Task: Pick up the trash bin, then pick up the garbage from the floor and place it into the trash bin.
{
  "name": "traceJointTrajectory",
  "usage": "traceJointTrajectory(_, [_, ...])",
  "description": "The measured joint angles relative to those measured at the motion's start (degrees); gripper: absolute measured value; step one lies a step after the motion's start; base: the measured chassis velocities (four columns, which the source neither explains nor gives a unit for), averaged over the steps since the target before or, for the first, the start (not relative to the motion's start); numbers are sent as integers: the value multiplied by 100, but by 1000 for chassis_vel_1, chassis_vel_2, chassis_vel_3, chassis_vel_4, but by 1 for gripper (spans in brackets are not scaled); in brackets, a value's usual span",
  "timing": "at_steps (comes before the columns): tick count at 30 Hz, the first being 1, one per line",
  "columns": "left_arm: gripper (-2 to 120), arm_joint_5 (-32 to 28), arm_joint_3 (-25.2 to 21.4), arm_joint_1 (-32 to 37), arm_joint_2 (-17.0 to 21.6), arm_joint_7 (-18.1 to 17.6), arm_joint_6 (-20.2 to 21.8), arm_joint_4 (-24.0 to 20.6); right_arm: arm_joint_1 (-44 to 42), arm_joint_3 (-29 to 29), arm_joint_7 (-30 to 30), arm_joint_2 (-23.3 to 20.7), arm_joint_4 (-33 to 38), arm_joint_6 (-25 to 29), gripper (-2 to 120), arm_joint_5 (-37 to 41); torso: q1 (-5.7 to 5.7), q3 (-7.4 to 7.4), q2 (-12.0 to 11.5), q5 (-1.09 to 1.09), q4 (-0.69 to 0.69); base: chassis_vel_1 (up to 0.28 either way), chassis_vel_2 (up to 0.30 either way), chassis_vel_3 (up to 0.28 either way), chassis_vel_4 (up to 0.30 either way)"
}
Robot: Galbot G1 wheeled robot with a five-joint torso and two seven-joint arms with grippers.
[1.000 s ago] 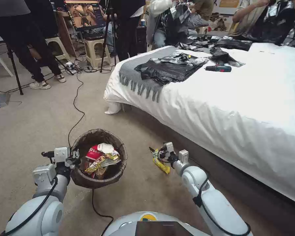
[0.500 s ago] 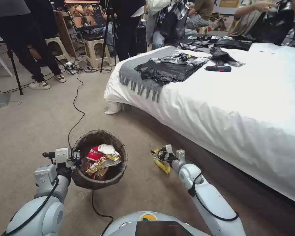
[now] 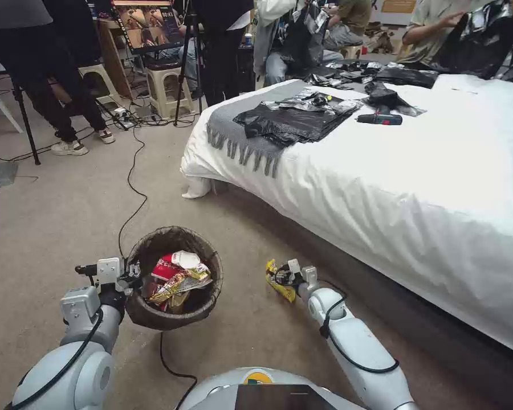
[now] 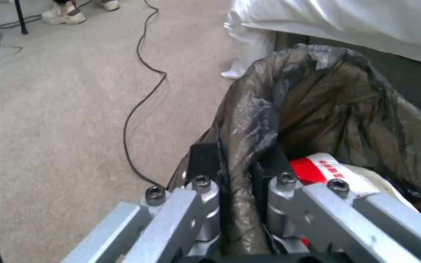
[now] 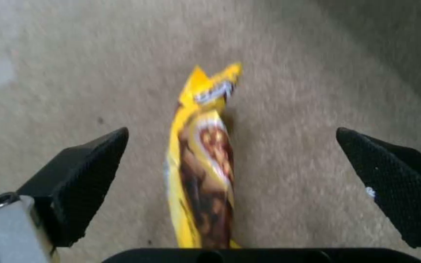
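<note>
The trash bin [image 3: 174, 319], lined with a dark brown bag, hangs just above the carpet at lower left. My left gripper [image 3: 132, 275] is shut on its near rim, one finger inside and one outside the bag [image 4: 249, 120]. Red-and-white packets and a brown wrapper [image 3: 179, 277] lie inside the bin. A yellow and brown snack wrapper [image 3: 279, 282] lies on the carpet to the right. My right gripper [image 3: 283, 278] hovers low over it, open, with the wrapper [image 5: 203, 164] lying lengthwise between the two black pads [image 5: 86, 171].
A white bed [image 3: 416, 188] runs along the right, its dark base [image 3: 382, 285] close behind the wrapper. A black cable [image 3: 132, 188] crosses the carpet and passes under the bin. People, stools and tripods stand at the far left.
My right gripper has come down and nearer to me over the yellow wrapper. The left gripper and the bin have stayed in place.
</note>
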Motion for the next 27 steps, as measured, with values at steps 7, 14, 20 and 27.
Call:
traceJointTrajectory(7, [7, -1, 4, -10, 0, 3, 1, 0, 32, -5, -97, 113, -319, 60, 100, -379, 0, 0, 0, 0, 0, 0, 0, 0, 0])
traceJointTrajectory(14, [7, -4, -1, -9, 5, 5, 0, 0, 28, -5, -202, 211, -493, 80, 100, -604, 0, 0, 0, 0, 0, 0, 0, 0, 0])
traceJointTrajectory(20, [7, -7, -8, -16, 12, 7, -2, 1, 81, -7, -243, 284, -695, 80, 100, -684, 0, 0, 0, 0, 0, 0, 0, 0, 0])
traceJointTrajectory(27, [7, -11, -14, -30, 25, 8, -6, 0, 146, 32, -298, 356, -969, 71, 91, -695, 0, 0, 0, 0, -1, 0, 0, 0, 0])
